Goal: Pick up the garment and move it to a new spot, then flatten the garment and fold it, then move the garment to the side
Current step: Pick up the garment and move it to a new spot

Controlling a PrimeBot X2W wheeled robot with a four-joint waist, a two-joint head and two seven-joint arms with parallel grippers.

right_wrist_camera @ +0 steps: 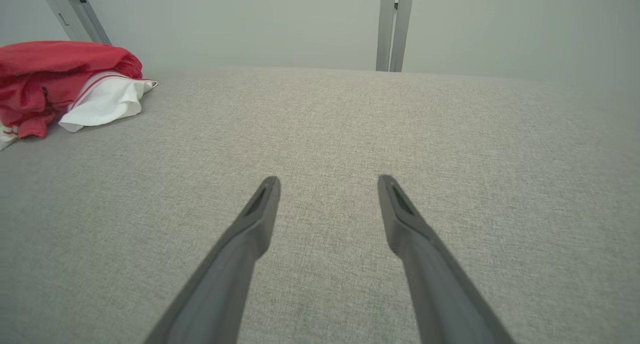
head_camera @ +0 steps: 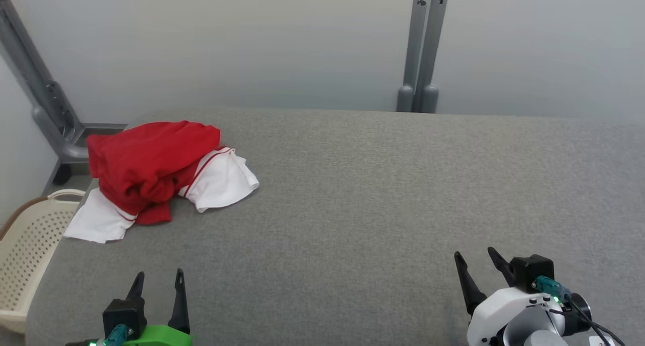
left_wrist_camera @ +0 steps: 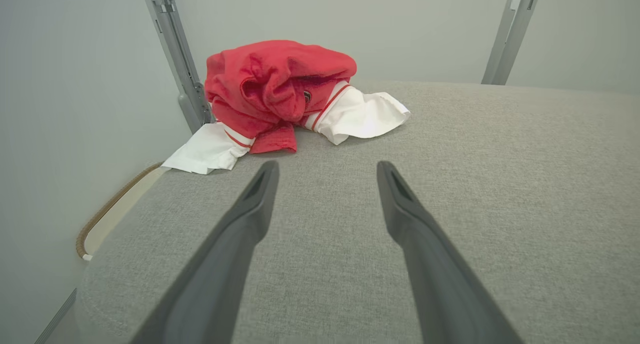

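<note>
Left claw [head_camera: 159,273] at the lower left and right claw [head_camera: 474,253] at the lower right both gape wide and empty, low over the grey tabletop [head_camera: 378,195], fingers pointing up the frame. The pick-up hasn't begun. The crumpled red-and-white garment [head_camera: 151,164] lies at upper left, well apart. The left arm likely must reach forward, though the best fold to grab is hard to judge.

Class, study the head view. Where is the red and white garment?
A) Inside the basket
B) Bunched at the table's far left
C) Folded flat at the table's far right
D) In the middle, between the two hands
B: the garment lies in a crumpled heap at the far left of the table, near the basket but not in it, and apart from the open left hand and right hand.
</note>
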